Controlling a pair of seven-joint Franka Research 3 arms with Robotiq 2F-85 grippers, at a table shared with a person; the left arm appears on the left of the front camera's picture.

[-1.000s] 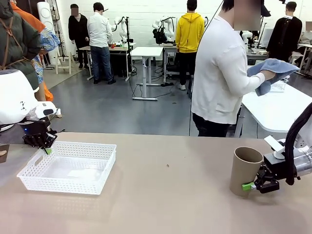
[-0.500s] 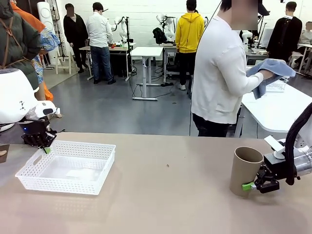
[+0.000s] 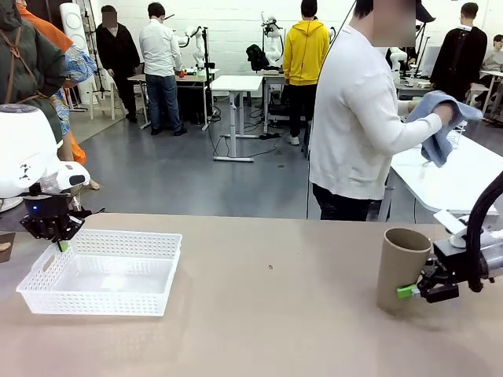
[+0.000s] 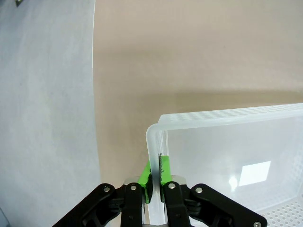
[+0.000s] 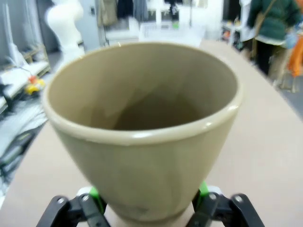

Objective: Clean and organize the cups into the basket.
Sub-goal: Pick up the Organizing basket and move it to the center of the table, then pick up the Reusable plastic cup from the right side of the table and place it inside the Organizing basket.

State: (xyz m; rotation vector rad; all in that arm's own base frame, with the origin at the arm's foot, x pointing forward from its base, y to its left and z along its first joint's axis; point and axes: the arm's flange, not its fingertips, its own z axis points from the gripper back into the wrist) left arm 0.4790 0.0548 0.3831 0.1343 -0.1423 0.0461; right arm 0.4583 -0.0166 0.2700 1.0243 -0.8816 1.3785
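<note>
The tabletop (image 3: 267, 314) carries the white lattice basket (image 3: 94, 302) on my left side. It now sits a little further toward my left and nearer me than a second ago. My left end effector (image 3: 60, 246) is clamped shut on the basket's far-left rim, one green pad inside the wall and one outside, so I judge that I am dragging it into place.

The brown cup (image 3: 402, 271) stands upright far to the right of the basket, well apart from it, and has shifted slightly further from it. My right end effector (image 3: 410, 292) sits at the cup's base with a pad on each side. I cannot tell whether it grips or has just let go. The basket holds no cup yet.
</note>
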